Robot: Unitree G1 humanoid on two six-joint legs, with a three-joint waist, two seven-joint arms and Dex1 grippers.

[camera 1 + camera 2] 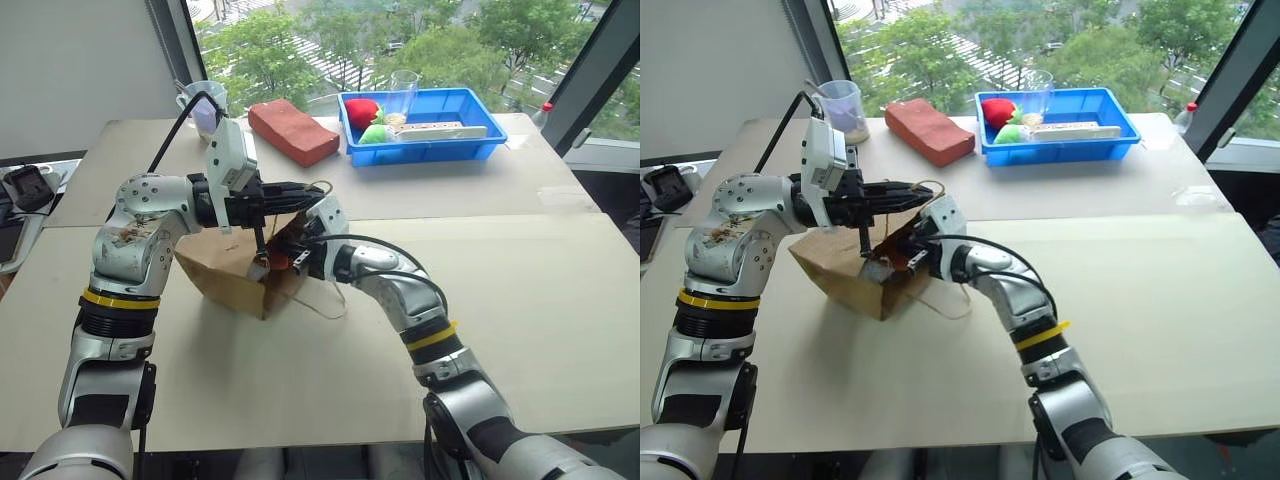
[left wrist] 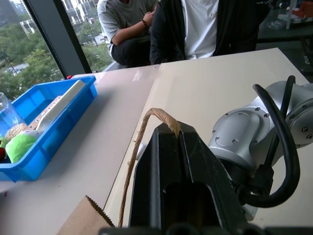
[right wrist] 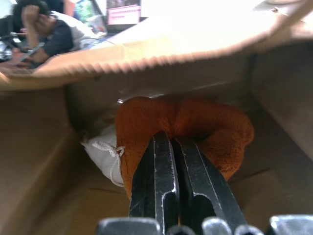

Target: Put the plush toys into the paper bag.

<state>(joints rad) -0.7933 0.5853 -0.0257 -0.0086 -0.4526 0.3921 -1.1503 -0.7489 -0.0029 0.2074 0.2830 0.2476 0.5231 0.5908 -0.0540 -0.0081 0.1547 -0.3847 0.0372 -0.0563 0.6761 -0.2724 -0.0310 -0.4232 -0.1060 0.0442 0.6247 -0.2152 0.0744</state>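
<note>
The tan paper bag (image 1: 222, 276) lies on the table with its mouth turned toward my right arm. My left gripper (image 2: 168, 128) is shut on the bag's cord handle (image 2: 145, 125) and holds the upper lip up. My right gripper (image 3: 170, 136) reaches into the bag's mouth, its fingers (image 3: 155, 166) close together and pinching the orange-brown plush toy (image 3: 208, 122) at their tips. Beside that toy, inside the bag, lies a white cloth pouch (image 3: 100, 152) with a small cord loop, mostly hidden. The head views show my right gripper (image 1: 287, 256) at the bag's opening, just below the left gripper (image 1: 316, 188).
At the table's far side stand a blue tray (image 1: 480, 141) with red (image 1: 361, 110) and green (image 1: 375, 133) soft toys, a clear glass (image 1: 404, 88), a reddish-brown block (image 1: 292, 131) and a cup (image 1: 205, 106). People (image 2: 195, 24) sit beyond the table's right edge.
</note>
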